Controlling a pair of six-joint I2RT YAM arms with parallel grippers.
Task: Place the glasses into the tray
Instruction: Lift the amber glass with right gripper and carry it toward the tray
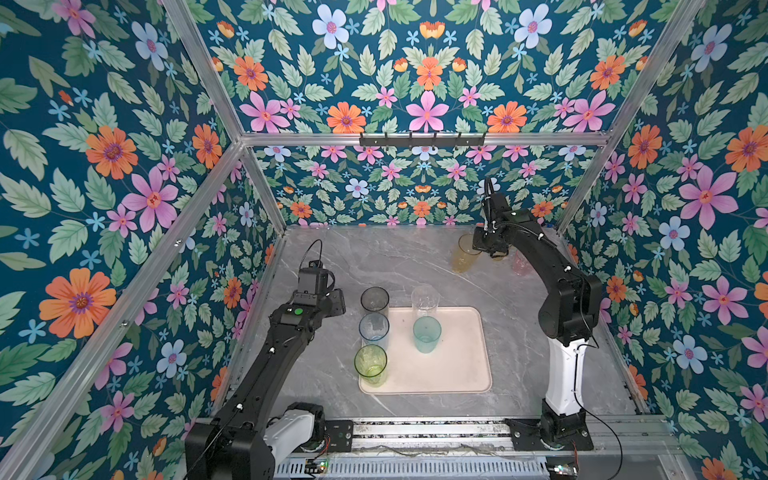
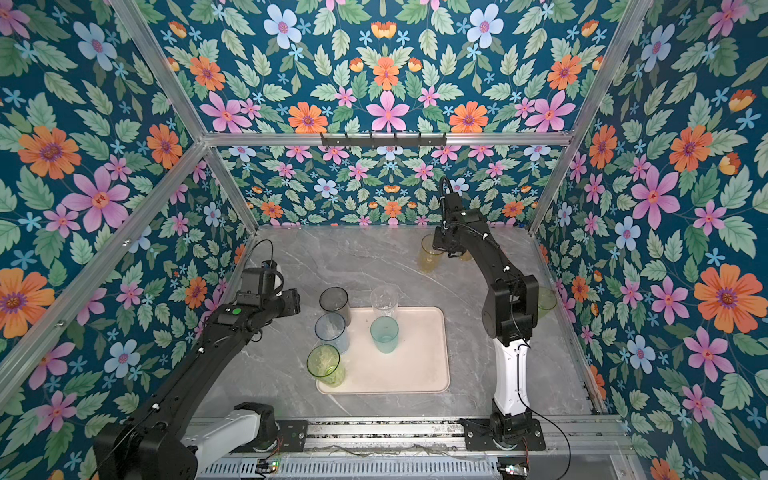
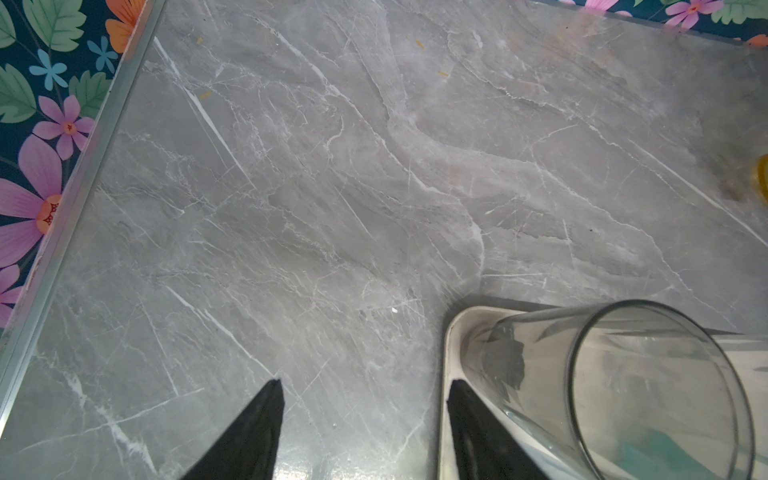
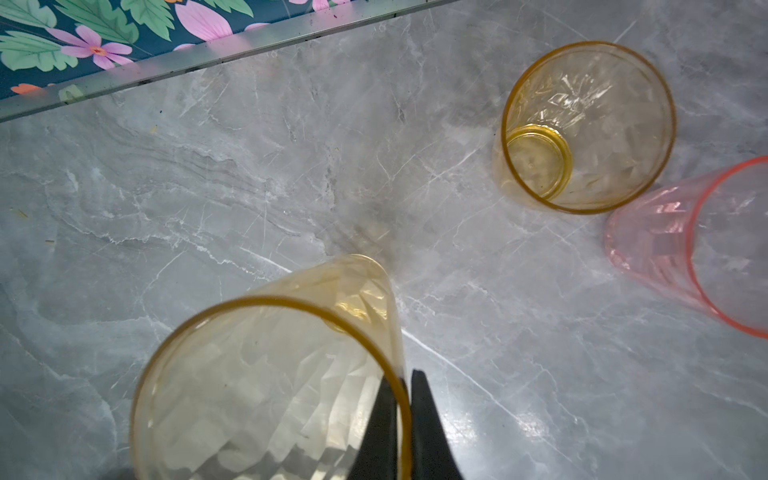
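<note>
The right tool (image 4: 405,374) clamps the wall of the amber glass (image 4: 266,374) near the far edge of the tabletop (image 1: 395,257). The left tool (image 3: 365,381), jaws apart, hangs beside the far-left corner of the tray (image 1: 457,374), where the grey glass (image 3: 648,386) stands.

Bright even light, soft shadows; nearest amber glass (image 4: 249,395) blurred.

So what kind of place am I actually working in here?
Probably a staged robot test booth, not a real kitchen: floral wallpaper panels on an aluminium frame box in a marble-look tabletop, and the left arm and right arm are mounted on a rail along its front edge.
</note>
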